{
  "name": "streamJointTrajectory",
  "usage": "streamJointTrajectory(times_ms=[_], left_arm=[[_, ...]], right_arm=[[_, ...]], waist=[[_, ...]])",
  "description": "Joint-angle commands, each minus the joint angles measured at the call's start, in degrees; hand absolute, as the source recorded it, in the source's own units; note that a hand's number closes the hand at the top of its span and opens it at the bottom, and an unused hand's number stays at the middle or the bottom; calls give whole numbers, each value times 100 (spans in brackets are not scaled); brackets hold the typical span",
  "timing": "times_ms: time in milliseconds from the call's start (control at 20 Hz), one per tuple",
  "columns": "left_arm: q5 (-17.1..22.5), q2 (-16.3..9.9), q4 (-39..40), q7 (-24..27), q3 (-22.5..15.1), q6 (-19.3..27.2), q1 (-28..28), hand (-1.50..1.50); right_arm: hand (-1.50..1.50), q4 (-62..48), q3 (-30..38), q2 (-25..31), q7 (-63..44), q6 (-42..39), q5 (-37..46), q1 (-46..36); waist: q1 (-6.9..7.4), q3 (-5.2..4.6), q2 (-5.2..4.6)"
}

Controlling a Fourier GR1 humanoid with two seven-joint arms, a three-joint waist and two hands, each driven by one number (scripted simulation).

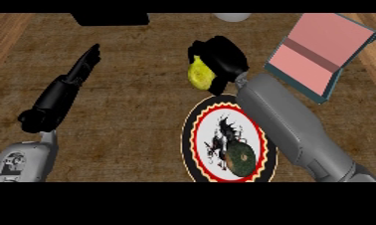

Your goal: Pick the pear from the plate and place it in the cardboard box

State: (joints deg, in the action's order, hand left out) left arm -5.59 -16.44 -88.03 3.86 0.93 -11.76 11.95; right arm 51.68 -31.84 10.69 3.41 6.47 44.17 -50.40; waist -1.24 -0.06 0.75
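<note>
right hand (220, 58) fingers curl round the yellow pear (199, 73), above the plate (192, 134) (box (317, 55) just beside). left hand (77, 72) fingers straight, apparently idle.

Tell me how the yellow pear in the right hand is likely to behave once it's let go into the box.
The pear looks rounded and smooth, so it may roll or rock when released. It seems rigid, keeping its shape inside the right hand curled round it. The cardboard box has raised flaps, which should probably contain any rolling.
</note>
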Motion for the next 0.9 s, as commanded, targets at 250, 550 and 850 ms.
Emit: streamJointTrajectory(times_ms=[250, 550, 850], left_arm=[[-37, 9, 87, 94, 74, 16, -62, 0], [-167, 107, -322, 98, -129, 19, -379, 0], [-260, 262, -620, -380, -230, 94, -103, 0]], right_arm=[[150, 1856, 1137, 206, -2231, 3, -95, -137], [150, 2093, 2239, 1107, -2591, -146, -355, -25], [150, 1281, 2891, 1348, -2235, 122, -338, 1]], waist=[[-75, 2, 2], [70, 6, -48], [172, 8, -79]])
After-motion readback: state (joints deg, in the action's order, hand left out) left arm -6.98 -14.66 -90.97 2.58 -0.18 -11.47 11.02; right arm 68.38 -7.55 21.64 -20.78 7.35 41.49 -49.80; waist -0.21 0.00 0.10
